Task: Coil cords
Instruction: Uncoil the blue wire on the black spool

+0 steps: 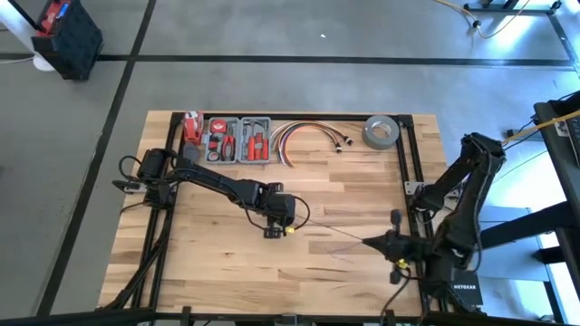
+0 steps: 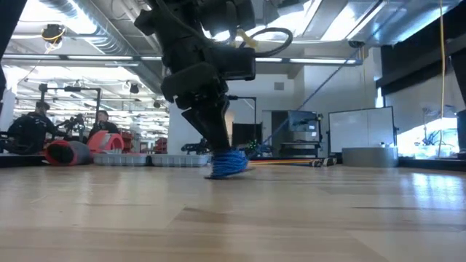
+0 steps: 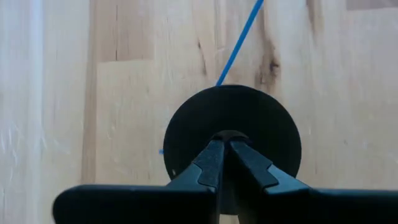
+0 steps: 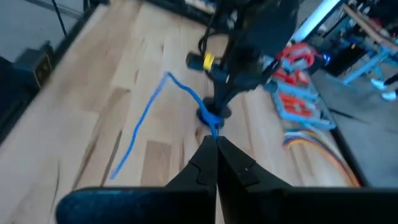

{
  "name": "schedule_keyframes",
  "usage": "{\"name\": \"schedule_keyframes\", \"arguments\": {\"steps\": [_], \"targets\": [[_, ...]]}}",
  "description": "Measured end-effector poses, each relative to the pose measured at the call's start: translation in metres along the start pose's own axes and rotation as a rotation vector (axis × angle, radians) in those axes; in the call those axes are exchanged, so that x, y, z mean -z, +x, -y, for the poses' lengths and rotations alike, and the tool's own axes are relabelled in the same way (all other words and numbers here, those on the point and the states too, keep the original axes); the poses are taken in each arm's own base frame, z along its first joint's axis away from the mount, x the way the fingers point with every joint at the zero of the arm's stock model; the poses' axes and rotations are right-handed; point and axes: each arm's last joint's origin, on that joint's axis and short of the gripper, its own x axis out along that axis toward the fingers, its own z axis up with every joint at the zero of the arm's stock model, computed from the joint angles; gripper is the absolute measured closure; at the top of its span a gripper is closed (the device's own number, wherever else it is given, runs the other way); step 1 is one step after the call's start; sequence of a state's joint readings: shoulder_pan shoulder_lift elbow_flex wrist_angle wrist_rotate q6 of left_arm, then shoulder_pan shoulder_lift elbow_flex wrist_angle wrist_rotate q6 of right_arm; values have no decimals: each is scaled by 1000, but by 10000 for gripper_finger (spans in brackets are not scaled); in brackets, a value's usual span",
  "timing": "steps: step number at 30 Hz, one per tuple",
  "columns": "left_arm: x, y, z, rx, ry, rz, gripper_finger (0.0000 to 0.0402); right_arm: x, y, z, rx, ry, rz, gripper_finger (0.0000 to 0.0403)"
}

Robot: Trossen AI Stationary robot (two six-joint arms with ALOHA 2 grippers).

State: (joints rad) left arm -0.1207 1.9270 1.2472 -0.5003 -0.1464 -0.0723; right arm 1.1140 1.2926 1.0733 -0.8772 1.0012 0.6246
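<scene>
A thin blue wire point(image 4: 142, 118) is wound in a small bundle point(image 2: 229, 164) on a round black disc point(image 3: 186, 124) near the middle of the table. My left gripper point(image 1: 272, 232) points down, shut on the disc. My right gripper point(image 1: 365, 241) is high over the table to the disc's right, shut on the wire. A loose length of wire point(image 4: 124, 152) hangs from my right gripper. My left gripper comes from above, pointing down, its shut fingers point(image 3: 211, 162) meeting on the middle of the disc point(image 3: 229, 134). The disc lies flat at table level, with the wire bundle point(image 2: 231, 166) around the fingertips. My right gripper pinches the blue wire point(image 4: 213, 129) between its two fingertips, a long way from the bundle. The fingers come almost level from the table's right side. The wire runs from them to the bundle point(image 4: 210, 115) under the left gripper.
Along the far edge stand a grey tool tray point(image 1: 237, 139), a bundle of red, yellow and white cables point(image 1: 304, 138) and a grey tape roll point(image 1: 381, 132). Bare wood lies all around the disc. People sit far off in the room point(image 2: 102, 124).
</scene>
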Motion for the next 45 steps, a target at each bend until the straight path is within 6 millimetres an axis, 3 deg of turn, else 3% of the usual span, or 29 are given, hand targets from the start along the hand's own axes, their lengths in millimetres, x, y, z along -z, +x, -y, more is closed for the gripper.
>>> {"name": "schedule_keyframes", "arguments": {"steps": [14, 24, 31, 36, 45], "targets": [[7, 3, 1, -20, 7, -58, 384, -49, -71, 23, 20, -27, 198, 402], [7, 3, 1, -18, 16, -60, 384, -46, -77, 18, -56, 14, 180, 402], [4, -7, 2, -13, 30, -18, 384, -37, -61, 15, -81, 77, 83, 402], [-11, -21, 11, 9, 43, 140, 384, -18, -33, 14, -34, 170, -31, 398], [-35, -20, 35, 226, 107, 411, 384, 29, 32, 27, 97, 320, -348, 302]]}}
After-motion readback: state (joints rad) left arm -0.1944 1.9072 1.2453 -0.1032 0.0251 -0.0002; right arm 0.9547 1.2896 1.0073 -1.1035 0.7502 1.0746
